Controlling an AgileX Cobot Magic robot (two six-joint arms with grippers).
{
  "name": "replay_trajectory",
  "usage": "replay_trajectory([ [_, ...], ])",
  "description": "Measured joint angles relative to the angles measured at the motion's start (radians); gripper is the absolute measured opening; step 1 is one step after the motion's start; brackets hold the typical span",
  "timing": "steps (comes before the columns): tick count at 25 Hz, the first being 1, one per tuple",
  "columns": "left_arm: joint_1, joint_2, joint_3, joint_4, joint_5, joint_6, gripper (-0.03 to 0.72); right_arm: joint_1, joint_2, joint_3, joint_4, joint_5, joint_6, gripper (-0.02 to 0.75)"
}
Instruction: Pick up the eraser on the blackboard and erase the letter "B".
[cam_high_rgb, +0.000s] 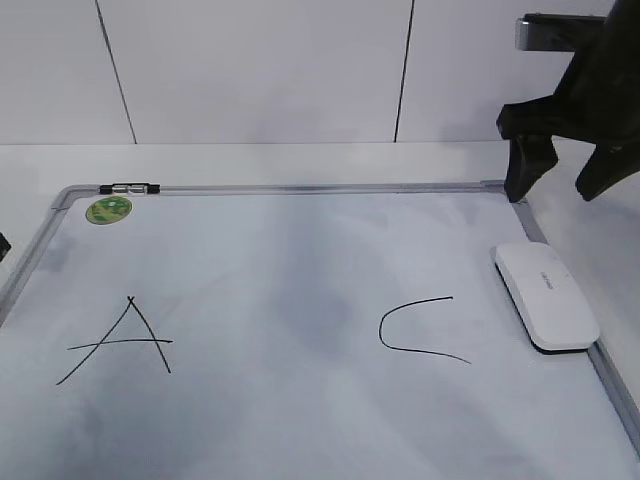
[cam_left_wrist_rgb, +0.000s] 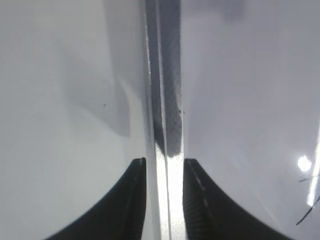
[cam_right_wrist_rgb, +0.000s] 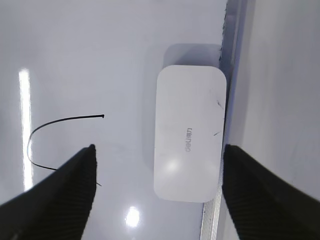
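Observation:
The eraser (cam_high_rgb: 547, 297), a white glossy block, lies flat at the right edge of the blackboard (cam_high_rgb: 300, 270), beside its metal frame. My right gripper (cam_high_rgb: 555, 190) hangs open above and behind the eraser, holding nothing. In the right wrist view the eraser (cam_right_wrist_rgb: 189, 132) lies below, between the wide-spread fingers of the right gripper (cam_right_wrist_rgb: 159, 150). My left gripper (cam_left_wrist_rgb: 164, 161) stands open astride the board's frame rail (cam_left_wrist_rgb: 167, 100), with a slim gap on the left side. The letter "B" is out of view; only smeared grey board shows between the "A" (cam_high_rgb: 125, 340) and the "C" (cam_high_rgb: 415, 330).
A round green sticker (cam_high_rgb: 108, 209) and a small dark clip (cam_high_rgb: 130, 187) sit at the board's far left corner. A white panelled wall (cam_high_rgb: 260, 70) rises behind the white table. The "C" (cam_right_wrist_rgb: 50, 130) also shows left of the eraser.

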Motion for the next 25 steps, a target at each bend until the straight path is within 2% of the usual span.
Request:
replay_trajectory([
  [8, 0.000, -0.059, 0.000, 0.075, 0.095, -0.056, 0.205, 0.000, -0.070, 0.004, -0.003, 0.002, -0.013, 0.587],
  [13, 0.000, -0.088, 0.000, 0.085, 0.155, -0.068, 0.207, 0.000, -0.164, 0.021, -0.024, 0.004, -0.018, 0.580],
  [16, 0.000, -0.101, 0.000, 0.085, 0.201, -0.076, 0.207, 0.000, -0.229, 0.029, -0.044, 0.008, -0.018, 0.531],
  [21, 0.000, -0.143, 0.000, 0.085, 0.247, -0.087, 0.207, 0.000, -0.332, 0.060, -0.065, 0.016, -0.020, 0.408],
  [25, 0.000, -0.197, 0.000, 0.087, 0.250, -0.087, 0.207, 0.000, -0.426, 0.119, -0.083, 0.023, -0.020, 0.358],
])
